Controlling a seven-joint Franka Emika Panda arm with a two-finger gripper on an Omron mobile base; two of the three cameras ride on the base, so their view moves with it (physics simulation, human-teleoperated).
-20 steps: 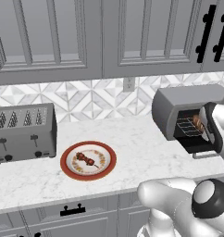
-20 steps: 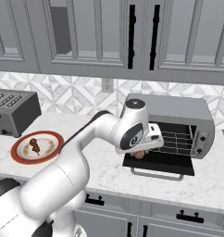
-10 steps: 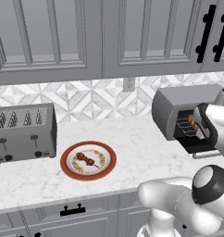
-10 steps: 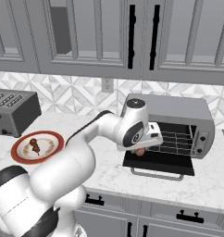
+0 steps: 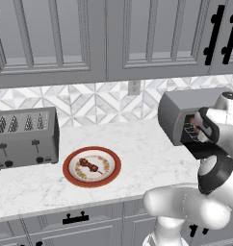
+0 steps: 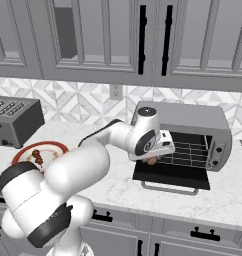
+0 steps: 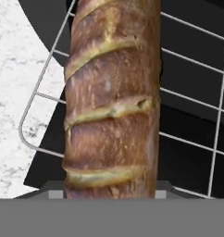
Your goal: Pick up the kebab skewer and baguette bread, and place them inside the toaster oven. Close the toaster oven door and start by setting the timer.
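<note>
Slotted toaster (image 5: pixel 24 137) far left on worktop (image 5: pixel 137 153). Plate (image 5: pixel 92 166) carrying kebab skewer (image 5: pixel 91 166). Right: toaster oven (image 6: pixel 185 135), door (image 6: pixel 170 175) down. Baguette bread (image 7: pixel 111 102) gripped between fingers (image 6: pixel 152 160), long axis along hand, over wire rack (image 7: pixel 192 92); now nearer the rack than before.

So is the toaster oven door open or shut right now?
Open. The door lies folded down flat on the counter in front of the toaster oven, and the wire rack inside is exposed.
</note>
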